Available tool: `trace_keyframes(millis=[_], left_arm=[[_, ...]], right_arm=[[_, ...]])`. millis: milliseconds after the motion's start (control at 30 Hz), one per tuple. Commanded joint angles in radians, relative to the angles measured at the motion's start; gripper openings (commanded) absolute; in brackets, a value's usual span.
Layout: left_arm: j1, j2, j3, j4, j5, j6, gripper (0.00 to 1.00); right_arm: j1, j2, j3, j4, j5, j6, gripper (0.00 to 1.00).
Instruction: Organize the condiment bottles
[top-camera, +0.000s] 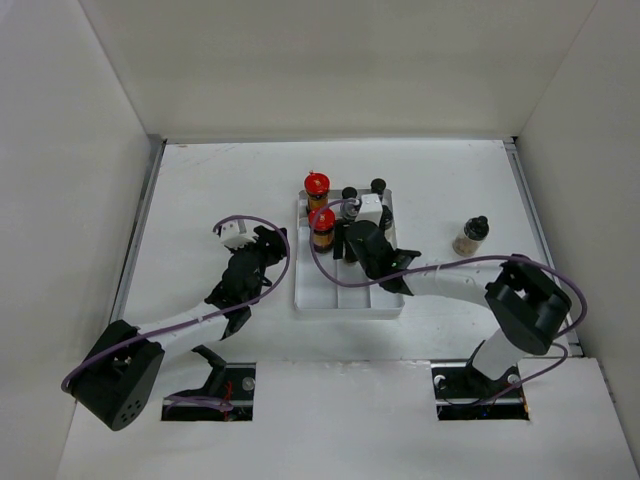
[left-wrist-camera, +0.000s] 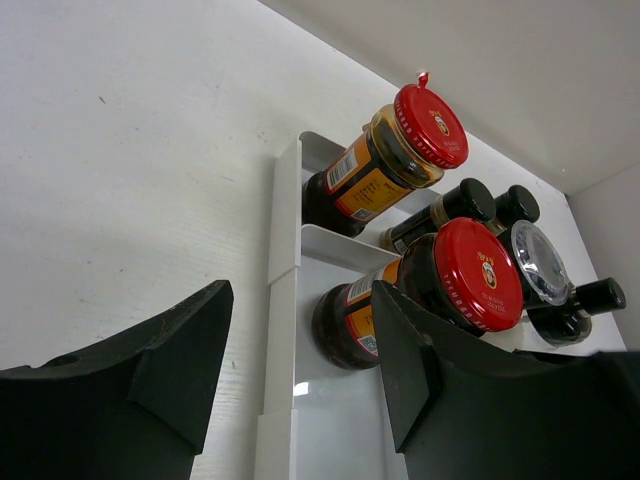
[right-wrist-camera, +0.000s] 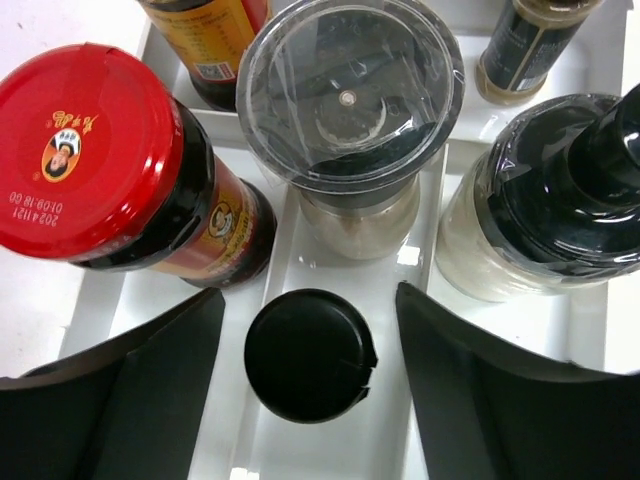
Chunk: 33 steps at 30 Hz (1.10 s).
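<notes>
Several condiment bottles stand in the far part of the white divided tray (top-camera: 340, 300). Two are red-capped jars with amber contents (top-camera: 316, 187) (top-camera: 322, 222); to the right of them are dark-lidded ones (top-camera: 378, 187). My right gripper (right-wrist-camera: 310, 295) hangs open over the tray's middle lane, straddling a black-capped bottle (right-wrist-camera: 310, 358) with a gap on each side. Just beyond it stand a clear-lidded grinder (right-wrist-camera: 350, 110), the near red jar (right-wrist-camera: 95, 150) and a black-lidded whitish bottle (right-wrist-camera: 560, 190). My left gripper (left-wrist-camera: 300, 300) is open and empty at the tray's left rim (left-wrist-camera: 285, 200), near the red jar (left-wrist-camera: 470, 270).
One dark-capped bottle with brownish contents (top-camera: 471, 236) stands alone on the table, right of the tray. White walls close in the table on the left, back and right. The near ends of the tray's near compartments hold nothing.
</notes>
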Motion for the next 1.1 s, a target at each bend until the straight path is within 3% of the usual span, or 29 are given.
trace_keyframes(millis=[0,133,267,300,433,500,567,667,733,1067], left_arm=[[0.003,-0.011,-0.003,0.058,-0.003,-0.013,0.56],[-0.002,-0.026,-0.005,0.058,-0.003,-0.008,0.56],[-0.011,-0.049,-0.006,0.055,-0.003,-0.005,0.56],[-0.016,-0.055,-0.006,0.056,-0.003,-0.005,0.56],[-0.028,-0.092,-0.013,0.049,-0.003,-0.014,0.56],[-0.049,-0.103,-0.017,0.058,-0.012,-0.014,0.56],[-0.058,-0.106,-0.017,0.058,-0.015,-0.013,0.56],[-0.068,-0.118,-0.019,0.058,-0.012,-0.014,0.57],[-0.074,-0.115,-0.019,0.059,-0.015,-0.011,0.57],[-0.092,-0.101,-0.013,0.059,-0.008,-0.016,0.57]], right_arm=[[0.004,-0.068,0.011,0.046,0.002,-0.007,0.83],[0.004,-0.209,-0.023,0.021,0.017,-0.013,0.91],[-0.071,-0.413,-0.110,-0.002,0.045,-0.007,0.87],[-0.097,-0.453,-0.132,-0.008,0.054,-0.003,0.84],[-0.270,-0.623,-0.222,-0.097,0.146,0.048,0.42],[-0.348,-0.675,-0.253,-0.173,0.198,0.088,0.38],[-0.418,-0.700,-0.269,-0.241,0.230,0.103,0.43],[-0.502,-0.705,-0.275,-0.284,0.247,0.093,0.73],[-0.543,-0.695,-0.273,-0.287,0.243,0.094,0.86],[-0.691,-0.452,-0.161,-0.215,0.117,0.036,0.95]])
